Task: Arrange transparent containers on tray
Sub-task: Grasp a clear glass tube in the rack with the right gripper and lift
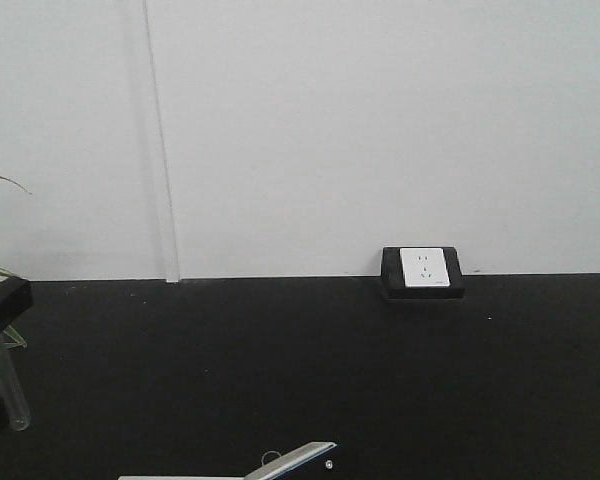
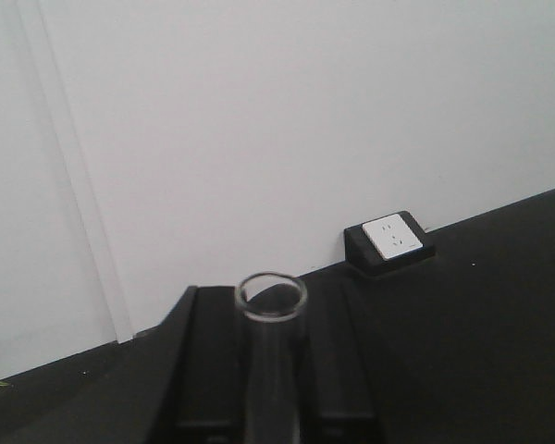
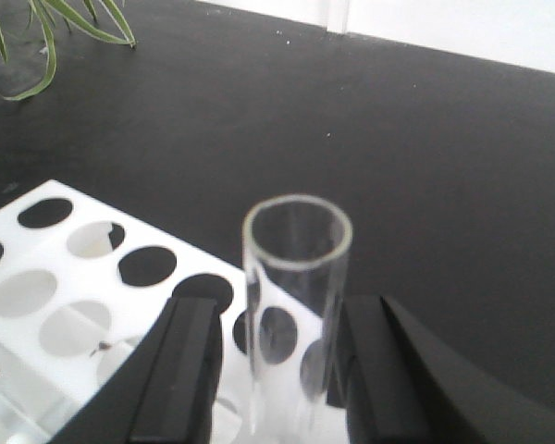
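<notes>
My left gripper [image 2: 273, 305] is shut on a slim transparent container [image 2: 271, 298], whose round rim stands up between the two black fingers. In the front view the same tube [image 1: 13, 395] hangs at the far left edge, rounded bottom down, above the black table. In the right wrist view a wider transparent container [image 3: 297, 236] stands upright in the white perforated rack [image 3: 106, 287]. My right gripper [image 3: 282, 314] is open around it: the right finger is against the glass and a gap shows beside the left finger. The tray is the white perforated rack.
A black block with a white power socket [image 1: 424, 268] sits at the back of the black table against the white wall. Green plant leaves [image 3: 55, 37] lie at the table's far left. A pale edge [image 1: 290, 462] shows at the front view's bottom.
</notes>
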